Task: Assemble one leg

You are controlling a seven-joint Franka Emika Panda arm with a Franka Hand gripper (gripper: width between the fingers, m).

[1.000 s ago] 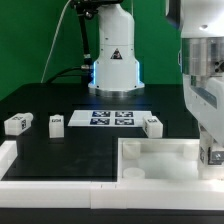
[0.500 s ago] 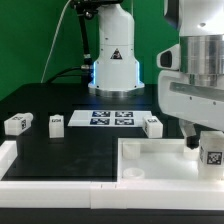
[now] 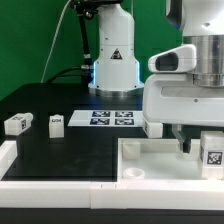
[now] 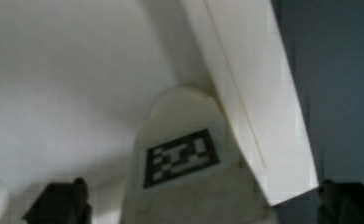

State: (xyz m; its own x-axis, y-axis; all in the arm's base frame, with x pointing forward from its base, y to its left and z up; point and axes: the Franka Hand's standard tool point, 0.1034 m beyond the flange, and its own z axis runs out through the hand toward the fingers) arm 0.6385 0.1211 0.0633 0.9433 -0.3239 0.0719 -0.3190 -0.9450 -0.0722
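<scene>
One leg (image 3: pixel 212 152), a chunky white post with a square tag, stands at the right end of the large white tray (image 3: pixel 150 160), at the exterior view's right edge. My gripper (image 3: pixel 207 147) hangs over it with a finger on either side. In the wrist view the tagged leg (image 4: pixel 193 160) lies between the two dark fingers (image 4: pixel 58 202), with a strip of white tray showing between one finger and the leg. The gripper (image 4: pixel 200 206) looks open around the leg. Three more legs lie on the black table: two (image 3: pixel 17 124) (image 3: pixel 56 122) at the left and one (image 3: pixel 152 126) behind the tray.
The marker board (image 3: pixel 112 118) lies at the table's middle back, in front of the robot base (image 3: pixel 112 62). A white rim (image 3: pixel 8 158) runs along the table's front and left edge. The arm's big white hand (image 3: pixel 185 95) hides part of the table behind the tray.
The hand has swung further into the exterior view from the right and now covers more of the table behind the tray. The tagged leg has stayed at the same spot.
</scene>
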